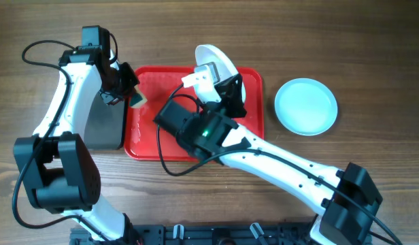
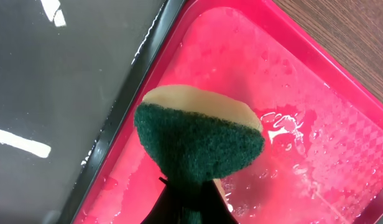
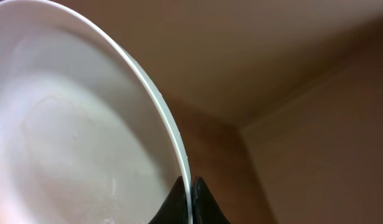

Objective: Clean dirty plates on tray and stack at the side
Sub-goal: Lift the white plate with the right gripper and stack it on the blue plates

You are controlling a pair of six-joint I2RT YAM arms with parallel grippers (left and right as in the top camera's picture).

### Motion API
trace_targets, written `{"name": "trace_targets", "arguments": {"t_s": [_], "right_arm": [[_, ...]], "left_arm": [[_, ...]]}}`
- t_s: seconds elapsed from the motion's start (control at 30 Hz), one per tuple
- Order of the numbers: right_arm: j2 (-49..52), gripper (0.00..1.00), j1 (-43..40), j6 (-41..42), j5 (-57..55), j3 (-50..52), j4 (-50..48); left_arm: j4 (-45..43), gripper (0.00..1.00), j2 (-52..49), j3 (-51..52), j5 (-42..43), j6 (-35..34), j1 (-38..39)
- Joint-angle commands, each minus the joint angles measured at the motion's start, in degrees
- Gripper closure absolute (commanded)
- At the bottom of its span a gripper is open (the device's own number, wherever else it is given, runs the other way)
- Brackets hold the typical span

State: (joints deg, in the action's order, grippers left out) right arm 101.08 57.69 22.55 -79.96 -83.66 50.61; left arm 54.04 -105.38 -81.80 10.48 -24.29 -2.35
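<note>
My right gripper (image 1: 222, 80) is shut on the rim of the white plate (image 1: 218, 58) and holds it tilted on edge above the far side of the red tray (image 1: 254, 122). The right wrist view shows the fingertips (image 3: 191, 186) pinching the plate's rim (image 3: 73, 124). My left gripper (image 1: 128, 92) is shut on a green and yellow sponge (image 1: 137, 99) over the tray's left end. The left wrist view shows the sponge (image 2: 198, 137) above the wet tray floor (image 2: 291, 93). A pale turquoise plate (image 1: 305, 106) lies on the table right of the tray. A second turquoise plate is not visible.
A narrower black tray (image 1: 104, 126) lies along the red tray's left side, under my left arm; it also shows in the left wrist view (image 2: 55, 93). My right arm crosses the tray's front right corner. Water drops cover the red tray.
</note>
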Motion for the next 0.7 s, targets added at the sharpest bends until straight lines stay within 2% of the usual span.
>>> {"name": "trace_targets", "arguments": {"t_s": [0.0, 0.17, 0.43, 0.53, 0.67], "right_arm": [[-0.8, 0.96, 1.4, -1.6, -7.2, -0.1, -0.5], [-0.8, 0.96, 1.4, -1.4, -6.7, -0.1, -0.6], [-0.8, 0.96, 1.4, -1.4, 6.4, -0.1, -0.3], [-0.8, 0.96, 1.2, -1.4, 19.3, -0.1, 0.1], [-0.8, 0.95, -1.3, -1.3, 46.6, -0.1, 1.0]], "left_arm": [[0.1, 0.96, 0.0, 0.2, -0.6, -0.2, 0.3], [0.1, 0.96, 0.0, 0.2, -0.6, -0.2, 0.3], [0.1, 0.96, 0.0, 0.2, -0.6, -0.2, 0.3], [0.1, 0.96, 0.0, 0.2, -0.6, -0.2, 0.3], [0.1, 0.96, 0.0, 0.2, -0.6, -0.2, 0.3]]}}
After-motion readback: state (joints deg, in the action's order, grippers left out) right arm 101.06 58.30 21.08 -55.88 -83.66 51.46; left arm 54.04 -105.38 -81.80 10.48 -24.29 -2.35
